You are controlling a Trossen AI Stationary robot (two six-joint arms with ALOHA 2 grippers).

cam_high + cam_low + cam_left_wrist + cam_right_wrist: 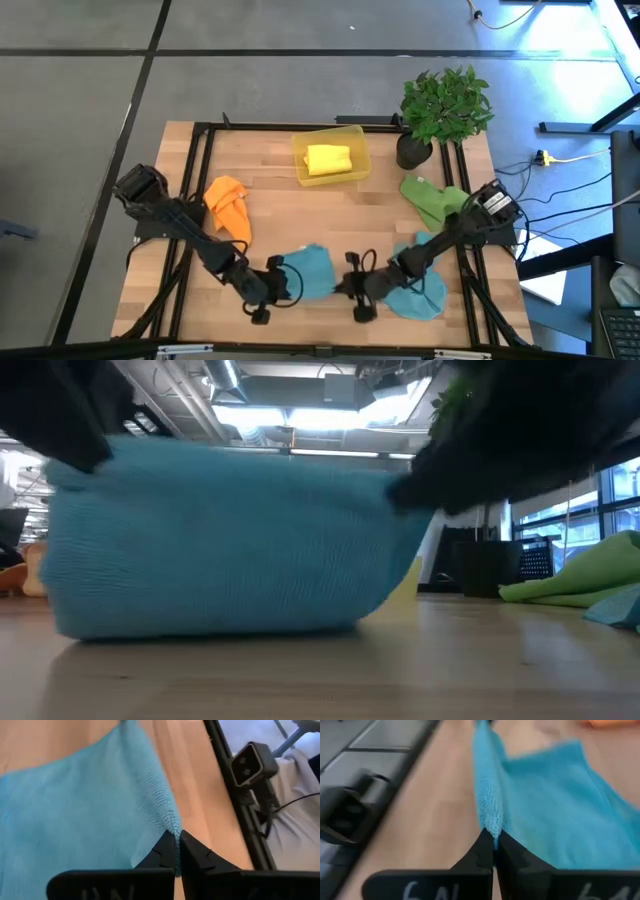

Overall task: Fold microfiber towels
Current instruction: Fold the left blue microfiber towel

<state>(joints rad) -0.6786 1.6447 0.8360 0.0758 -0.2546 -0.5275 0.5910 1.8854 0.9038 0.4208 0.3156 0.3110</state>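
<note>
Gripping one blue towel (308, 272) at two corners, both arms work at the near edge of the table (270, 210). Left gripper (268, 292): fingers pinched tight together on a corner of the cloth, seen clearly from the left wrist, where the knit edge runs down into the closed tips (176, 851). Right gripper (352, 288): fingers likewise closed, nipping the other corner, the hem bunched into a ridge running away from the tips (493, 846).

From table height the blue towel (220, 540) hangs between the two grips, stretched across, its lower edge touching the wood.

Second blue towel (418, 290) lies crumpled under the right arm, near the front right corner. Green towel (432, 200) lies heaped on the right side, just in front of the potted plant (445, 105). Orange towel (230, 205) sits rumpled on the left side, beside the left arm. Yellow towel (328, 159) lies folded inside the yellow bin (331, 154) at the back centre of the table.
</note>
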